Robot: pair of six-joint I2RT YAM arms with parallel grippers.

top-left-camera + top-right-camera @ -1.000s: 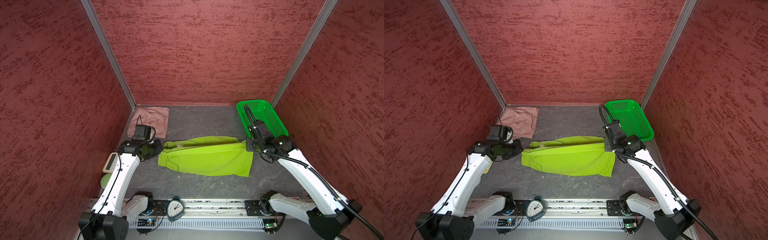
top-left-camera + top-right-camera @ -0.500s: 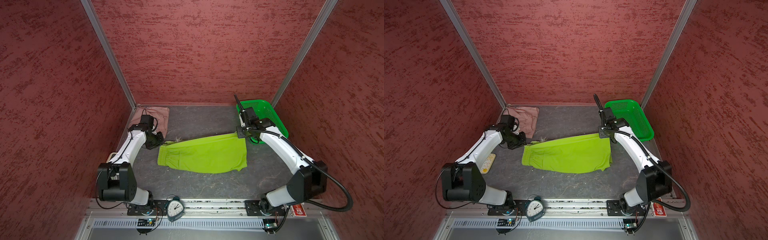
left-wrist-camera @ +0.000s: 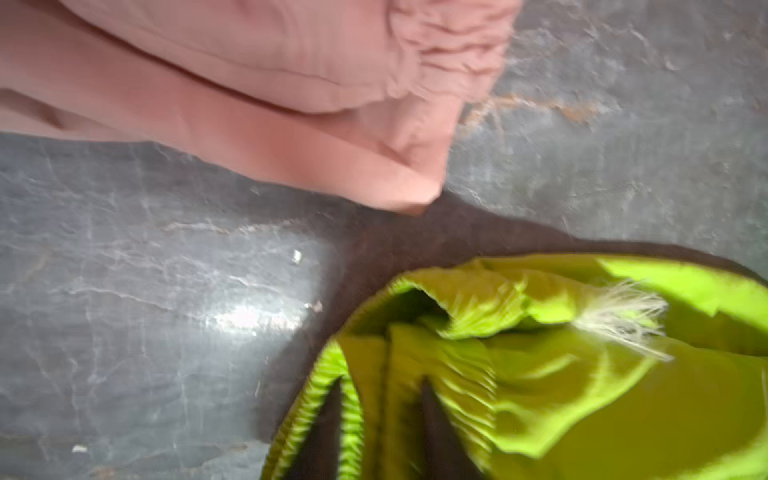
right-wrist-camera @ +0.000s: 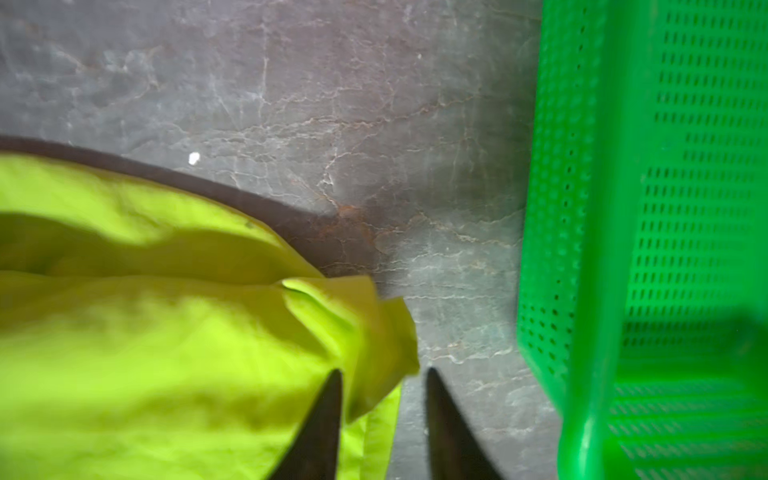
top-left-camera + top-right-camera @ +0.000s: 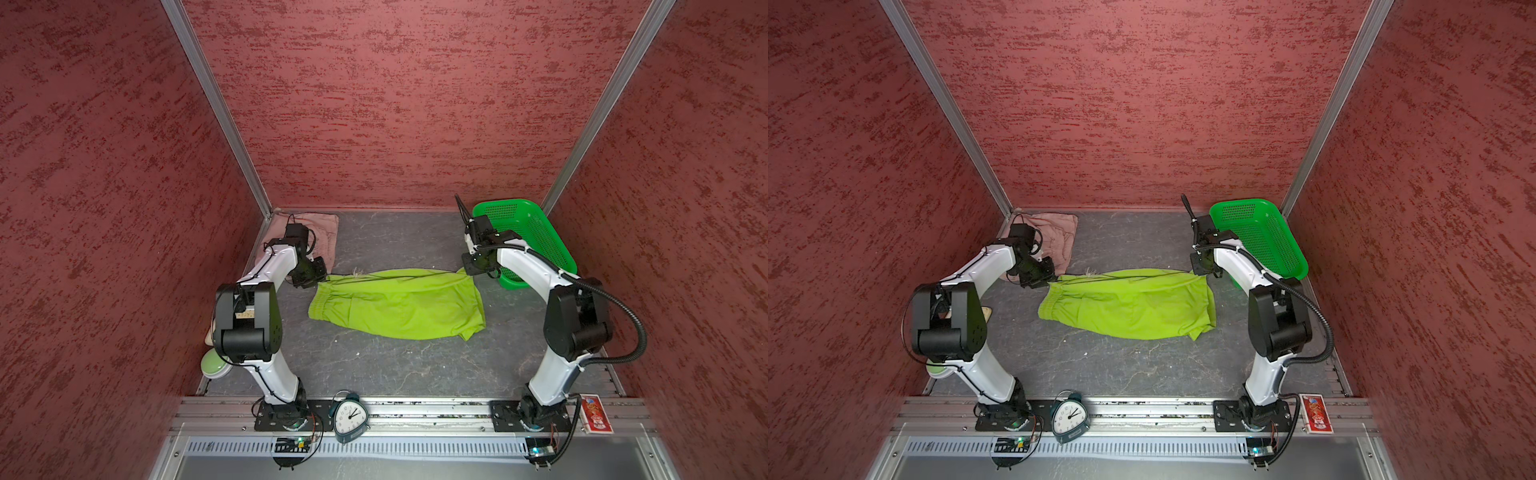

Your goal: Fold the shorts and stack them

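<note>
The lime green shorts [image 5: 399,307] [image 5: 1129,307] lie spread on the grey floor in both top views, with the gathered waistband to the left. My left gripper [image 5: 318,277] [image 3: 380,424] is at the waistband's back corner. It is open, with the green waistband [image 3: 457,374] still between its dark fingers. My right gripper [image 5: 473,270] [image 4: 384,415] is at the back right corner of the shorts, also open, with a loose cloth corner [image 4: 374,332] between its fingers. The pink shorts [image 5: 324,232] [image 3: 291,83] lie folded in the back left corner, partly behind my left arm.
A bright green perforated basket [image 5: 536,241] [image 4: 665,208] stands tilted at the back right, close beside my right gripper. On the front rail are a small alarm clock [image 5: 351,415] and a red card box [image 5: 596,417]. A green-and-white round thing [image 5: 214,363] sits by the left wall.
Both arms have reached toward the back, drawing the back edge of the green shorts with them. Both grippers, shut on the cloth before, now have their fingers apart.
</note>
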